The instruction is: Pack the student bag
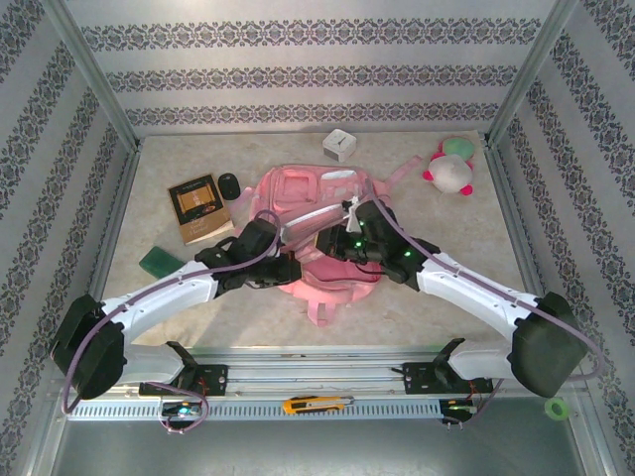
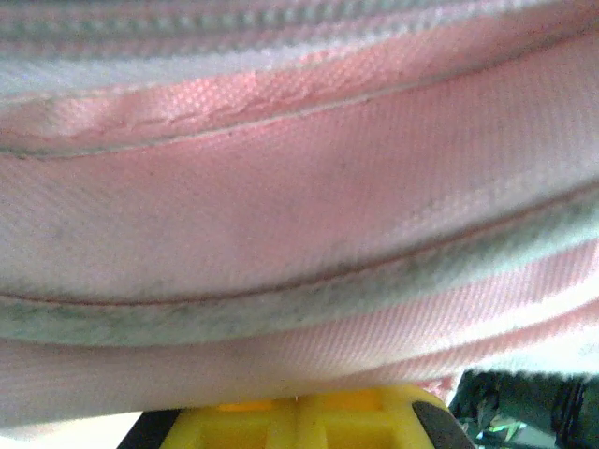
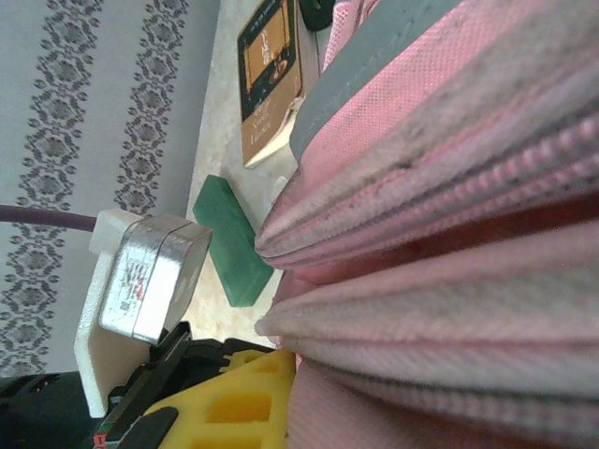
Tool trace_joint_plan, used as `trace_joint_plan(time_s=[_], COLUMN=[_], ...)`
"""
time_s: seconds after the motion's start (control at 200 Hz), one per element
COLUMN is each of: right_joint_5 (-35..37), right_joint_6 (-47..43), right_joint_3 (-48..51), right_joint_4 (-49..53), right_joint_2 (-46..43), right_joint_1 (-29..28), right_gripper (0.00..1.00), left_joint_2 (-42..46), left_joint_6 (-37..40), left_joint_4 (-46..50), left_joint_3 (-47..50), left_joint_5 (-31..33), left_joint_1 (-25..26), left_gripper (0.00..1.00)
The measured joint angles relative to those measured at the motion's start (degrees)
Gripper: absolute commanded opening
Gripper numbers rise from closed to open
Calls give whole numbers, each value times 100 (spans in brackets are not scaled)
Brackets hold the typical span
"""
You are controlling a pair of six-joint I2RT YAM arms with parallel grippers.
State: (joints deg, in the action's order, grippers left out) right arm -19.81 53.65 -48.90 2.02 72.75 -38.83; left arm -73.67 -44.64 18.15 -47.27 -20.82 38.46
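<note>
Grey wallpaper (image 1: pixel 317 74) with dark floral bands covers 3 walls (image 1: pixel 40 149). A pale marbled tabletop (image 1: pixel 466 218) lies between them, evenly lit.

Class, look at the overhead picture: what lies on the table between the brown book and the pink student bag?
A small black oval object sits between the book and the student bag, seen in the top view.
</note>
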Motion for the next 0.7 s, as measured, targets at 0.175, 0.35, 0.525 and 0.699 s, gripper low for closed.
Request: trace_joint_plan(time_s=[0.175,0.35,0.525,0.699], right_joint_5=[-549,-852,-925,-835], right_joint_6=[-9,-66,-254,-212], right_joint_3=[74,74,63,63], right_joint_4=[-2,-7,44,35], right_joint_2=[-133,-133,-105,-96], right_joint_1=[363,450,356,251], right_gripper=[0,0,0,0], left_joint_2=[26,-31,-114,-55], left_joint_6=[1145,2044,2358,1644], left_joint_4=[634,1279,1624,1290], left_joint_3=[-385,-730,-966,-684], left_joint_5=[-273,-205,-225,-564], left_joint_1=[-240,-310,-407,-485], left_gripper=[0,0,0,3])
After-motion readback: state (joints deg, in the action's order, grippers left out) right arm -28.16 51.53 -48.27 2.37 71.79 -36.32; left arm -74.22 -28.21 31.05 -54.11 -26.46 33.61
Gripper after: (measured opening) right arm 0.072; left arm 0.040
